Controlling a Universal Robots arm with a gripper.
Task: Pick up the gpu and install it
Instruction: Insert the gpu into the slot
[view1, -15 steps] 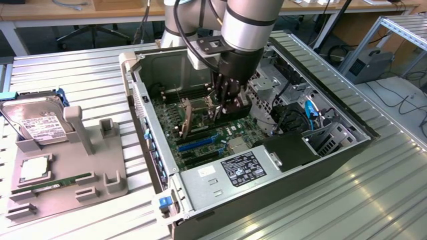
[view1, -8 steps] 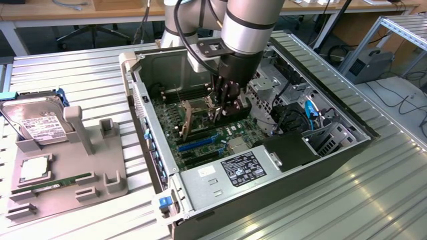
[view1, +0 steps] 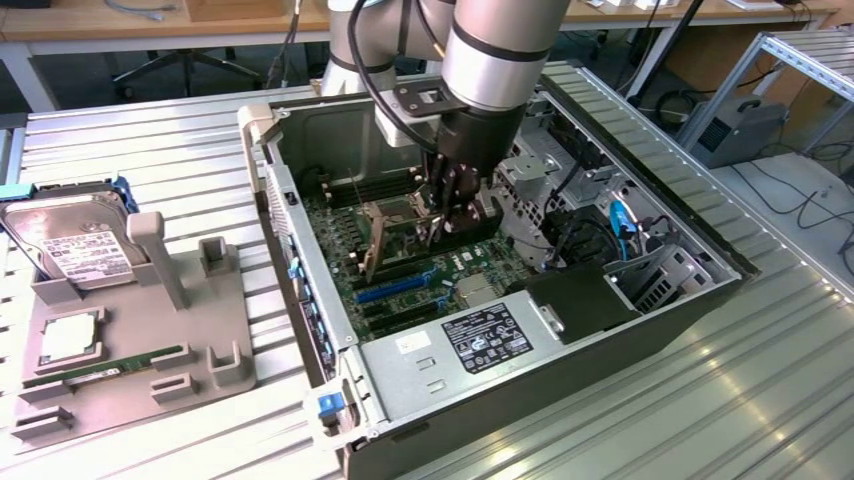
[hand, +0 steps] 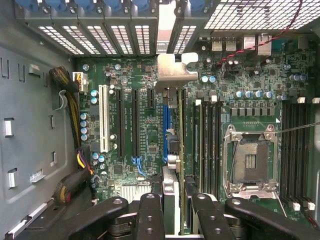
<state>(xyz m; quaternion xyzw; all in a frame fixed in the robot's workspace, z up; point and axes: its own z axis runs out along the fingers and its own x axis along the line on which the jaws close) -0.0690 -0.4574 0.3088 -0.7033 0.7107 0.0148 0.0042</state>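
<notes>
My gripper (view1: 447, 212) is lowered inside the open computer case (view1: 287, 210) and is shut on the gpu (view1: 387, 238). The card stands on edge above the motherboard (view1: 441, 275). In the wrist view the gpu is edge-on between the two black fingers (hand: 150, 210) of the gripper (hand: 176, 200). Its silvery bracket (hand: 172, 71) points toward the rear slot openings of the case. The card's lower edge runs alongside the blue expansion slot (hand: 165, 125); I cannot tell whether it touches the slot.
The case walls, a drive cage (view1: 654, 270) with cables, and the power supply (view1: 467, 345) close in around the arm. An open processor socket (hand: 250, 160) lies beside the card. On the exterior view's left, a grey holder (view1: 174, 375) carries a hard drive (view1: 74, 245), a processor (view1: 67, 340) and a memory stick (view1: 127, 362).
</notes>
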